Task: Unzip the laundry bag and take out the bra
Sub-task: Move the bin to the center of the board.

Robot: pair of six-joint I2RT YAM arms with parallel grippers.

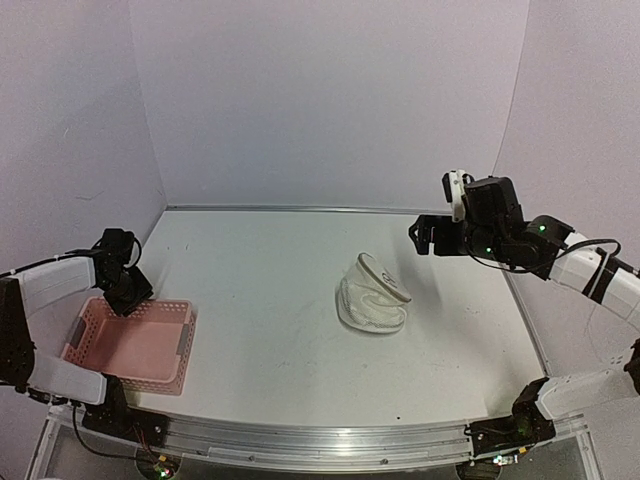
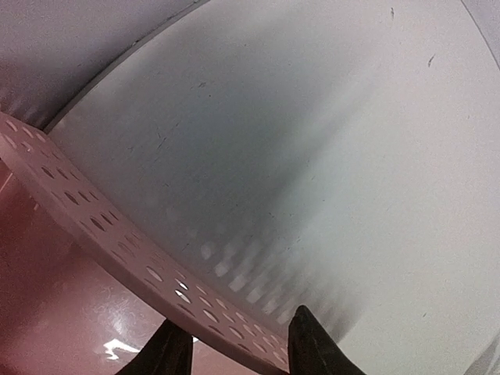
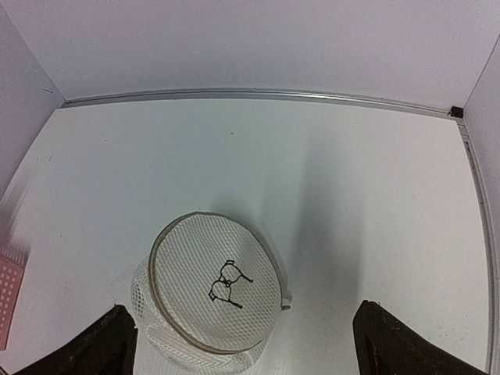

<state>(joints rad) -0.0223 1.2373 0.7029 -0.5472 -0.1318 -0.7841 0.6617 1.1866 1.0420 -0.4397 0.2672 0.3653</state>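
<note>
Bag lies tilted on the bench, right of centre, its round face with the black drawing turned up toward the right gripper. We see no bra and judge that it sits inside the mesh. The right gripper hangs above and behind the bag, fingers wide apart, touching nothing. The left gripper stands well apart from the bag, over the far wall of the pink basket, fingers partly apart and holding nothing that we can see.

Hazards:
- No view shows the zip pull, so a descent may pinch mesh instead.
- The soft mesh may collapse under the fingers.
- Pulled by one gripper alone, the unpinned bag may slide along the bench.
- The left fingers may snag the basket wall on lifting.
</note>
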